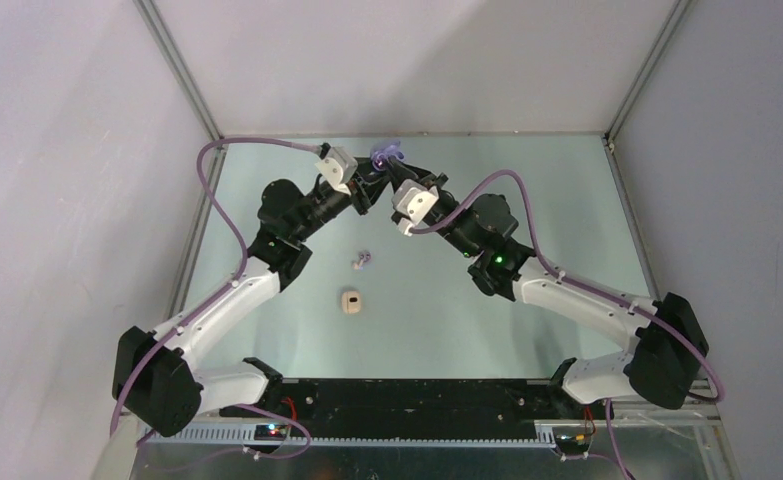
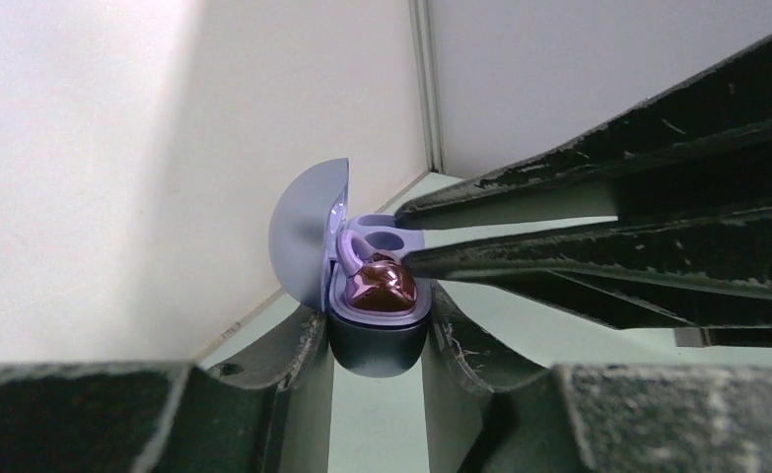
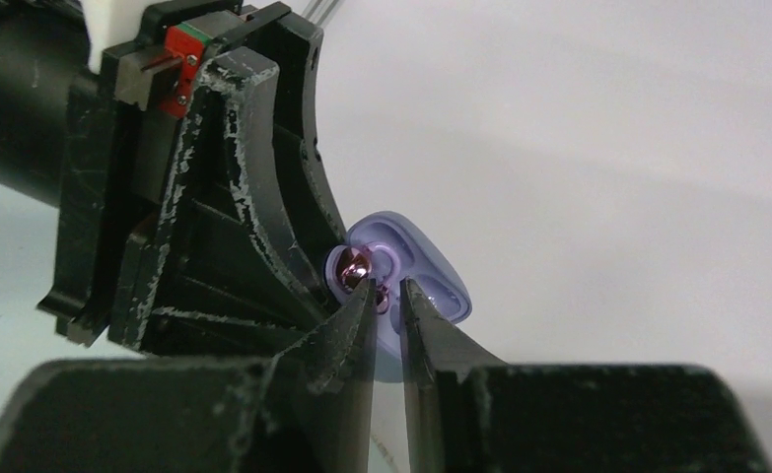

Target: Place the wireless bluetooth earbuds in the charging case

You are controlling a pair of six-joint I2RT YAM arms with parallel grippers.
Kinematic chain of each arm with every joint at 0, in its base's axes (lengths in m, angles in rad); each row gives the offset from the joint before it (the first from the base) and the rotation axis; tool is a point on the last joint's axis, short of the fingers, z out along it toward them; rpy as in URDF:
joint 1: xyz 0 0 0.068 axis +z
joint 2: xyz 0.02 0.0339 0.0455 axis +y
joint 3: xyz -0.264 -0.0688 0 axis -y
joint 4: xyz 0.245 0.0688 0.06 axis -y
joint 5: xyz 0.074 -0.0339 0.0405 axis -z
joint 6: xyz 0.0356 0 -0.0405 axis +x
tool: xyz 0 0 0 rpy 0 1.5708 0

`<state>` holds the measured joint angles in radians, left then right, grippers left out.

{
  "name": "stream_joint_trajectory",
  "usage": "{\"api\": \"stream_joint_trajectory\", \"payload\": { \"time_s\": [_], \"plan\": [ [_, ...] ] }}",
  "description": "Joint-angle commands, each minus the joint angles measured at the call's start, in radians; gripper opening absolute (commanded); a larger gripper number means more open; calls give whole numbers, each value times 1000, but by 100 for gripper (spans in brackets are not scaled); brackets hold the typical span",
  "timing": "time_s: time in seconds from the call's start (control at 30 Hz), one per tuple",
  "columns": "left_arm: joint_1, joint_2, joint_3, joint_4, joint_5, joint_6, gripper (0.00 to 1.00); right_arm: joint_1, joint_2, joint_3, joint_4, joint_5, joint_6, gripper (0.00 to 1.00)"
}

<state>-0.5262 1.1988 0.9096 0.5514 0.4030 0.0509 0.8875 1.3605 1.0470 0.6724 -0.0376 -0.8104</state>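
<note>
The left pincer [image 2: 377,333] is clenched on a little lilac charging case with a dark bottom [image 2: 380,357]. One finger presses on each side of the case. The round lid of the case [image 2: 308,232] stands open, on the left side of this pincer.

One shiny purple-pink wireless earbud [image 2: 382,284] sits inside the case, just above the left pincer's fingertips. Next to it is a round lilac hole in the case [image 2: 382,236].

The right pincer [image 3: 386,296] comes at the case from the other side. Its two fingers are only a little bit apart, so it is nearly shut. One fingertip touches the top of the shiny earbud. Something tiny and shiny shows between the tips, but it is too small to tell what it is.

On the pale green surface [image 1: 527,200], well away from both pincers and closer to the arms' bases, lies a small loose lilac earbud [image 1: 363,260]. A small cream rounded box [image 1: 350,301] lies just past it, closer again to the bases.
</note>
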Motion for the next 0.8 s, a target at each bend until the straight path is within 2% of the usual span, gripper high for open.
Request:
{"api": "stream_joint_trajectory", "payload": {
  "time_s": [0.0, 0.17, 0.23, 0.33, 0.4, 0.47, 0.57, 0.77],
  "plan": [
    [-6, -14, 3, 42, 4, 43, 0, -2, -61, 4, -109, -43, 30, 19],
    [-6, -14, -1, 29, 19, 66, 0, -9, -98, 29, -176, -39, 79, 20],
    [-5, -15, -6, 16, 35, 83, 0, -25, -114, 79, -274, -69, 126, 23],
    [6, -22, -26, 6, 88, 114, 0, -78, -120, 225, -561, -215, 197, 48],
    [21, -26, -35, -7, 139, 151, 0, -112, -112, 303, -709, -292, 233, 56],
    [36, -28, -38, -29, 186, 179, 0, -148, -105, 355, -814, -374, 242, 54],
    [55, -32, -36, -79, 239, 217, 0, -177, -73, 447, -1025, -470, 146, 48],
    [67, -50, -22, -202, 322, 328, 0, -161, 21, 610, -1328, -516, 20, 33]
  ]
}}
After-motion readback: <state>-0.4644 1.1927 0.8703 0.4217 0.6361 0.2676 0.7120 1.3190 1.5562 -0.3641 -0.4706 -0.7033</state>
